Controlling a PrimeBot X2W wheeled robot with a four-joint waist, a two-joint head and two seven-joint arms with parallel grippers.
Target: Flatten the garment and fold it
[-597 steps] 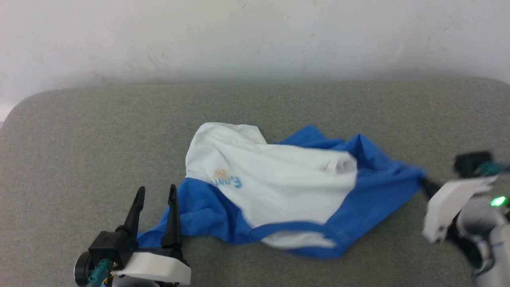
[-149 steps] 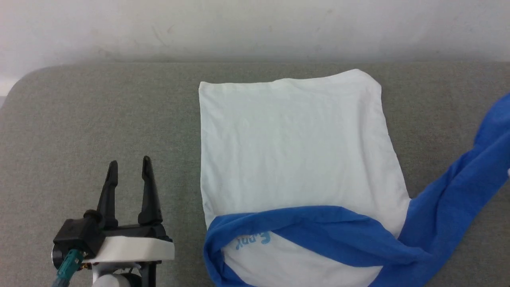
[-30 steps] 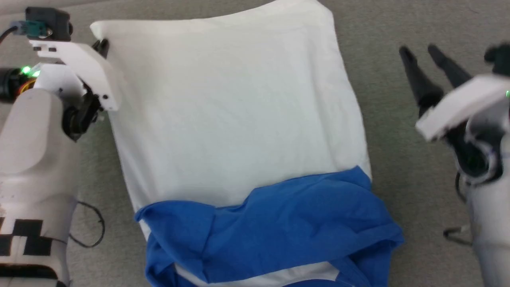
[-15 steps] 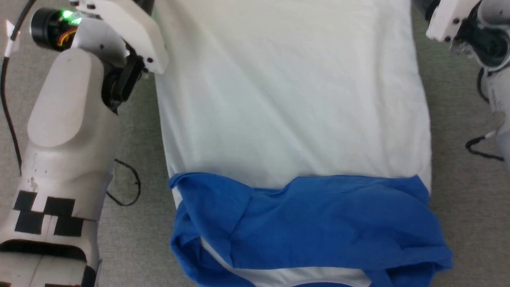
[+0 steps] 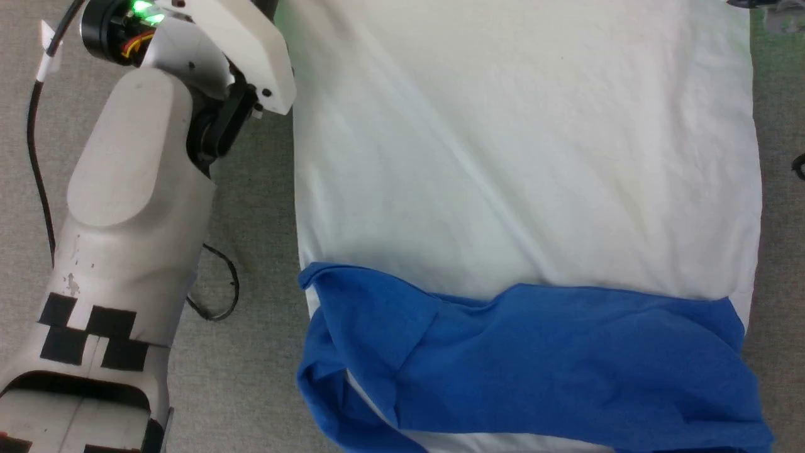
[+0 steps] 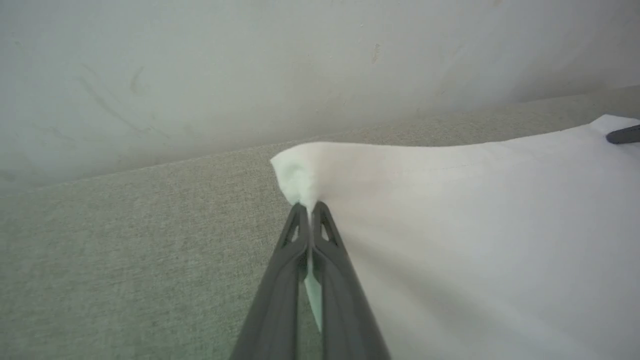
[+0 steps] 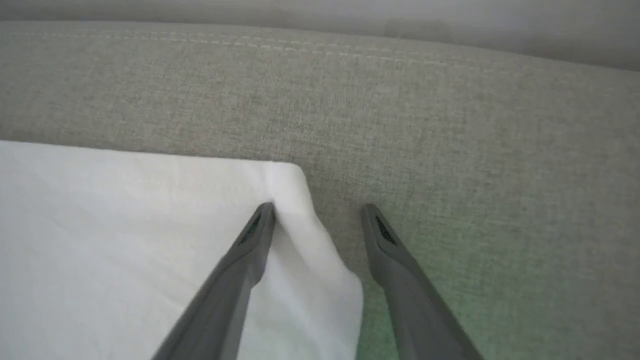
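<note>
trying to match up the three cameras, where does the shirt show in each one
Head view: the garment spans centre to right, white body above, blue sleeves across the bottom.
Left wrist view: its white corner at centre, pinched in the shut left gripper.
Right wrist view: a white corner at lower left, between the open right gripper fingers.
Shared landmark: the grey surface beneath it.

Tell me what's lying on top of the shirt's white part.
The blue sleeves lie bunched across the shirt's near end. The white cloth under them is covered.
</note>
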